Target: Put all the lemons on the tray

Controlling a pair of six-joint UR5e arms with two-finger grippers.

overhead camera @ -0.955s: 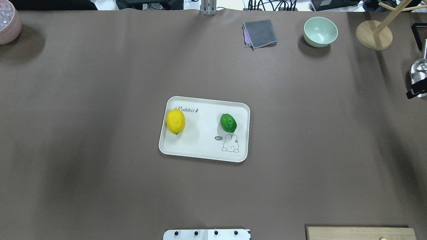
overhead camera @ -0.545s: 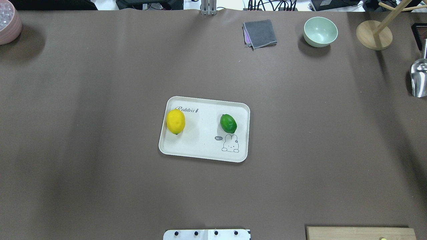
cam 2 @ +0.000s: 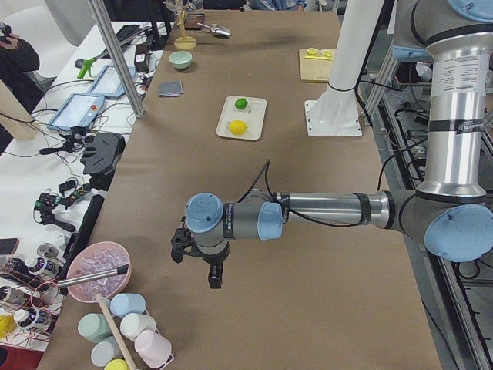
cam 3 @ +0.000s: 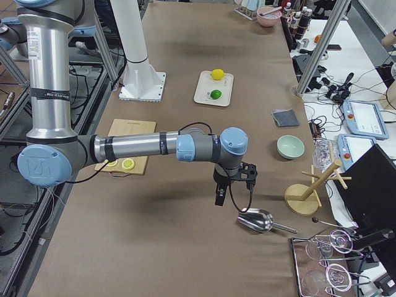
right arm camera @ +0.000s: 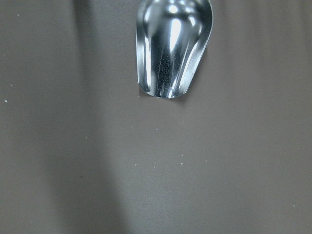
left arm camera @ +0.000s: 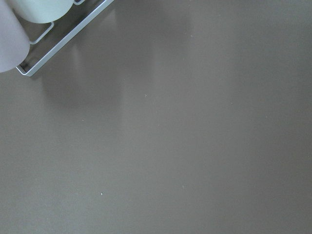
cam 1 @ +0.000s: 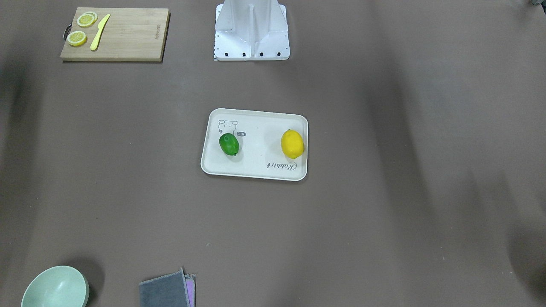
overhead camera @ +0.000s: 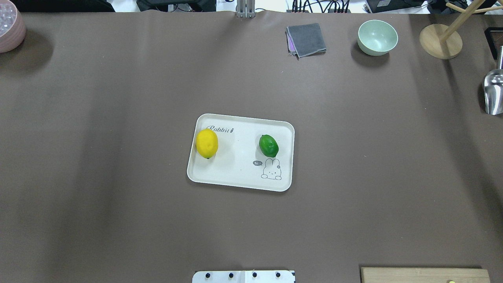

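Note:
The bright yellow lemon (overhead camera: 207, 143) and the glossy green lemon (overhead camera: 268, 145) both lie on the cream tray (overhead camera: 239, 173) at the table's middle, yellow at its left end, green near the rabbit drawing. The front-facing view shows the same: yellow lemon (cam 1: 292, 144), green lemon (cam 1: 229, 144), tray (cam 1: 256, 168). My left gripper (cam 2: 198, 262) shows only in the exterior left view, far from the tray near the pink bowl; I cannot tell its state. My right gripper (cam 3: 232, 185) shows only in the exterior right view, beside a metal scoop; I cannot tell its state.
A wooden cutting board (cam 1: 113, 34) with lemon slices and a yellow knife lies near the robot base. A green bowl (overhead camera: 377, 37) and grey cloth (overhead camera: 306, 39) are right of centre; a wooden stand (overhead camera: 440, 41) and metal scoop (overhead camera: 493, 92) are at the far right. A pink bowl (overhead camera: 10, 27) is far left.
A black part of my right gripper at the overhead view's right edge by the scoop has left that view. The lemons and tray have not moved.

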